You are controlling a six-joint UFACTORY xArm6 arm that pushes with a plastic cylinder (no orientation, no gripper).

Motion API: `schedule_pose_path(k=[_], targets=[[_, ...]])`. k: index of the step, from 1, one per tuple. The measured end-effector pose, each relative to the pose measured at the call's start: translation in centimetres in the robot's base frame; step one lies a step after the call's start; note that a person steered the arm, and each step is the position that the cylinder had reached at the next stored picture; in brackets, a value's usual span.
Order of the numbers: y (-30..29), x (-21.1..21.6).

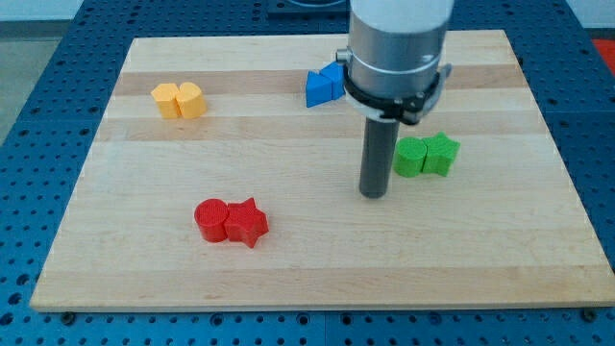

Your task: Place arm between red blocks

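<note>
A red cylinder block (210, 219) and a red star block (247, 222) sit touching each other at the lower left of the wooden board (307, 259). My tip (373, 193) rests on the board well to the right of the red pair and slightly above them in the view. The tip is just left of the green blocks and touches no block.
Two green blocks (427, 155) sit touching at the right of my tip. Two blue blocks (325, 85) lie near the view's top, partly hidden behind the arm. Two yellow blocks (179, 100) sit at the upper left.
</note>
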State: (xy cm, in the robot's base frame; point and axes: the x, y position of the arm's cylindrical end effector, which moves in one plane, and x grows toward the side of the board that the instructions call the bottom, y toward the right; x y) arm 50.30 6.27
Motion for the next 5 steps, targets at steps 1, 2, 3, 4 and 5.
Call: schedule_pose_path(k=[1, 2, 3, 4, 5], targets=[[0.0, 2.0], [0.2, 4.4], [0.2, 6.5], [-0.8, 7.2], [-6.6, 7.2]])
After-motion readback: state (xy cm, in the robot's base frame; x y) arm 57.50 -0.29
